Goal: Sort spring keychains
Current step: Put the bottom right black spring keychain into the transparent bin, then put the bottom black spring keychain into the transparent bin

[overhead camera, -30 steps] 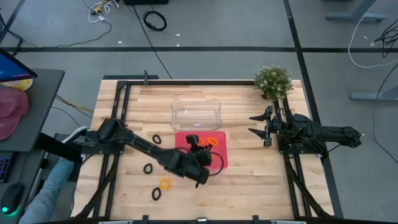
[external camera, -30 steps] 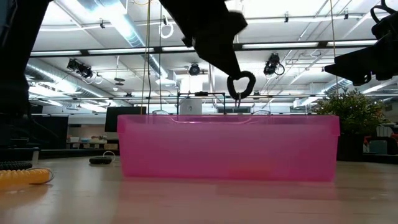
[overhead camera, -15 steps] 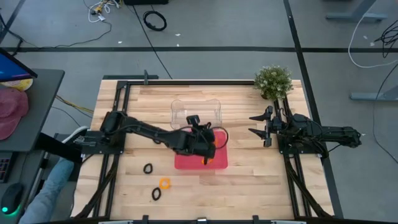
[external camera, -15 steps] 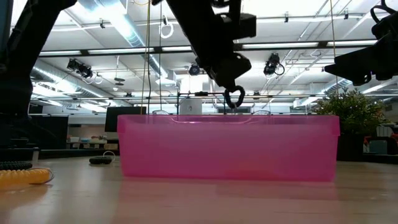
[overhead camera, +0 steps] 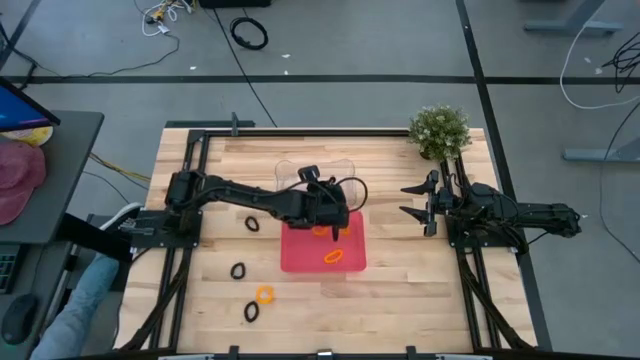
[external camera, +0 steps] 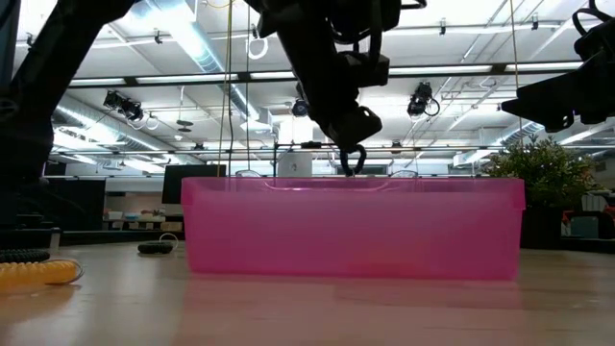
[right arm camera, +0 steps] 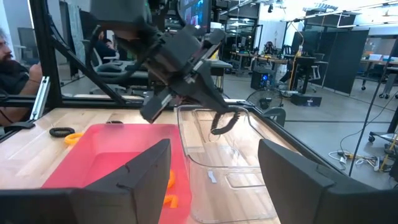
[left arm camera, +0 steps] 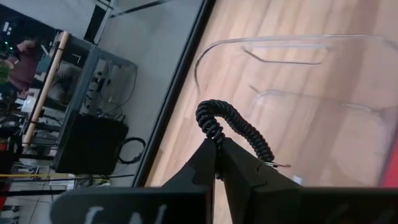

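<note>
Left claw (left arm camera: 217, 163): clamped on a black spring keychain (left arm camera: 233, 127), above the clear bin (overhead camera: 316, 178). Right claw (overhead camera: 418, 204): apart, near the desk's right edge.

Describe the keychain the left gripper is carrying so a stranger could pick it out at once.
Find the clear bin at the table's far middle, just behind the red tray. The left gripper hovers over where the two meet, shut on a black spring keychain. It is the only keychain hanging in the air; the others lie in the tray or on the wood.
</note>
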{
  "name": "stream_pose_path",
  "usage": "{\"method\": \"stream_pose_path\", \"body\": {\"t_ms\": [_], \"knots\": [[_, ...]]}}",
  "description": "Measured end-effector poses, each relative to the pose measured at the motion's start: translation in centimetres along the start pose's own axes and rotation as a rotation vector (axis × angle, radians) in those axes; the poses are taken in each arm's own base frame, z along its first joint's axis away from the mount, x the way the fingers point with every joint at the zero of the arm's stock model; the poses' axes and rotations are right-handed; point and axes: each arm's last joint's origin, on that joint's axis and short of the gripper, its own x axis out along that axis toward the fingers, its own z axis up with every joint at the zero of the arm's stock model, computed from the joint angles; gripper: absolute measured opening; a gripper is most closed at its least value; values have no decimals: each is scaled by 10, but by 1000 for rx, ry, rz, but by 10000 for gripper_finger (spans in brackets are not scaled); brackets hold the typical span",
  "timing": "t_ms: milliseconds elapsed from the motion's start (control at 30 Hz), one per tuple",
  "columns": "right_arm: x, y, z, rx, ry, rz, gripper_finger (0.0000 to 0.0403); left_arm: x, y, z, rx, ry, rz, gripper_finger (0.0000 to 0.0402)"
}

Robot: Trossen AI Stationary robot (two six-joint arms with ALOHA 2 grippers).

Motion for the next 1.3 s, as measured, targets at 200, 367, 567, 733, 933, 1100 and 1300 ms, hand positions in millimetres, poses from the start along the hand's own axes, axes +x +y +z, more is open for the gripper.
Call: {"method": "stream_pose_path", "body": {"t_ms": [200,367,567,733,933,1100,1300], "knots": [[0,0,0,0,0,0,247,13,10,2,4,15,8,24],[0,0,0,0,0,0,247,18,14,3,-1,14,13,25],[0,0,0,0,0,0,247,20,16,6,5,-5,16,25],[0,0,0,0,0,0,247,19,16,10,-8,-17,-42,48],[0,0,0,0,0,0,247,13,16,17,-30,-40,-100,126],[0,0,0,0,0,0,247,11,16,18,-32,-43,-101,181],[0,0,0,0,0,0,247,12,16,18,-34,-42,-98,211]]}}
